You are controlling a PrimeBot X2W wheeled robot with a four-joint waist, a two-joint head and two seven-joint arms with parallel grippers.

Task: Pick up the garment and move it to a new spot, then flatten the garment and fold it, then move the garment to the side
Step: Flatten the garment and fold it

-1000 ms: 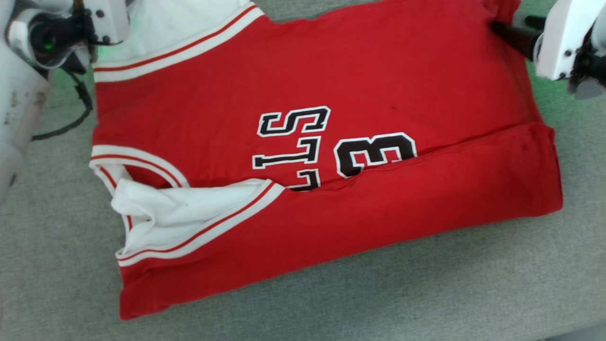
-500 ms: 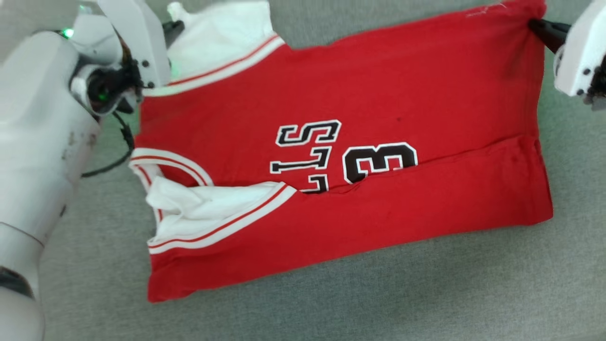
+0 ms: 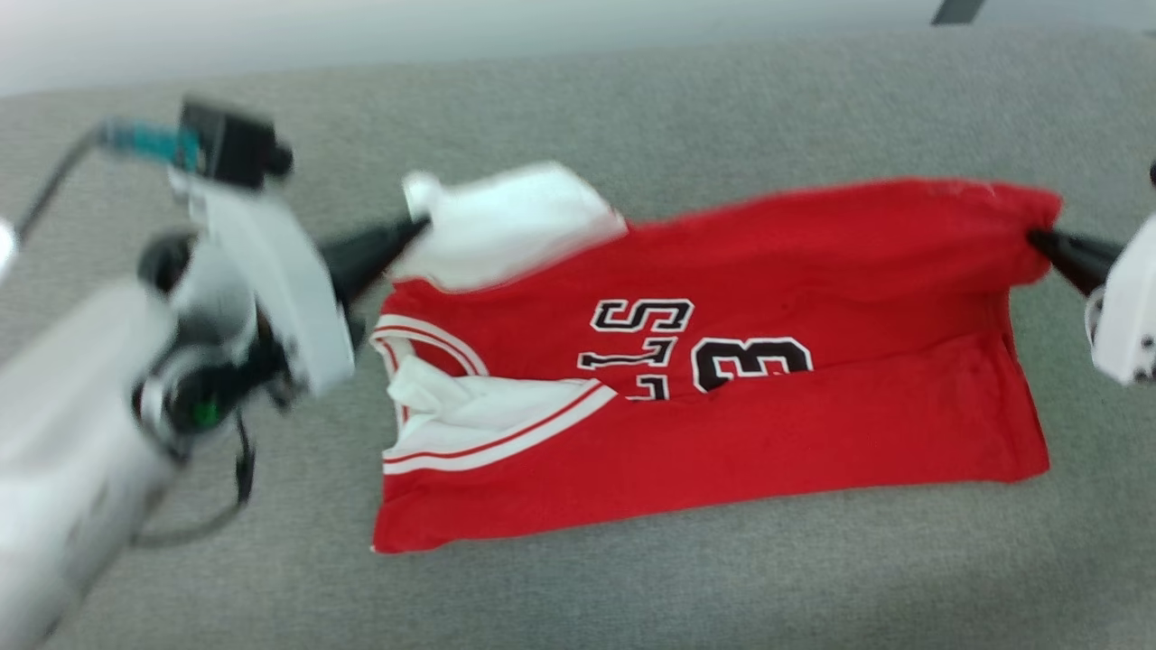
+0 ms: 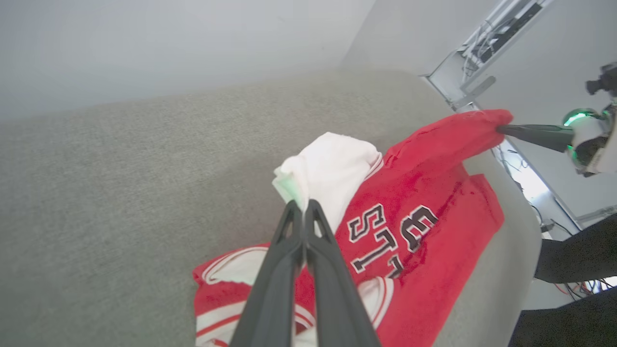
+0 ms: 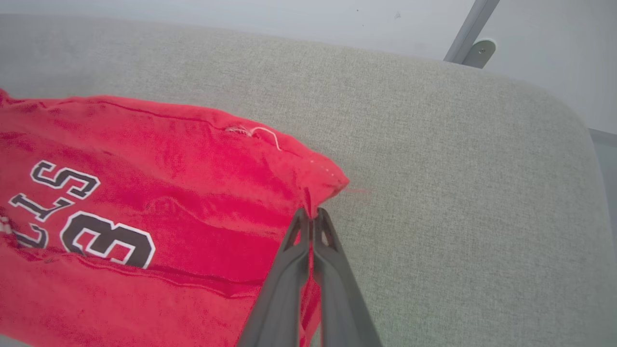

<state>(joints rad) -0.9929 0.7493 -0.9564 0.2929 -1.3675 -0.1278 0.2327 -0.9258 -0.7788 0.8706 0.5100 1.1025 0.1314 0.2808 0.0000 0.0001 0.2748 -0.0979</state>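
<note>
Surface: pale grey, coarse-woven cloth pad [image 3: 632, 587], flat and wide, taking up most of the head view; its edge curves round at the right of the right wrist view.
Garment: bright red soft fabric garment [image 3: 722, 451] with a white inside and white-and-red striped trim, lying across the middle of the head view.
Contact: the lower part rests flat on the pad; the upper edge is lifted off it and drawn taut from corner to corner.
Fold: a long red strip along the lower side lies doubled over the front, hiding the bottoms of the black, white-edged lettering [image 3: 695, 352].
Left end: left gripper [image 3: 417, 224], two long dark fingers at centre left of the head view, jaws pressed together on a bunched white corner of the garment.
Right end: right gripper [image 3: 1034, 239] at the right edge of the head view, jaws pinched tight on the red upper right corner, with the cloth puckered around the tips.
Far side: plain pale wall [image 3: 271, 36] along the top of the head view.
Upper right, right wrist view: grey metal bar [image 5: 475, 48] with a round-ended bracket, against the wall.
Upper right, left wrist view: white frame [image 4: 487, 33] holding bundled cables.
Lower right, left wrist view: dark shapes [image 4: 573, 250] beyond the pad's edge; what they are I cannot tell.
</note>
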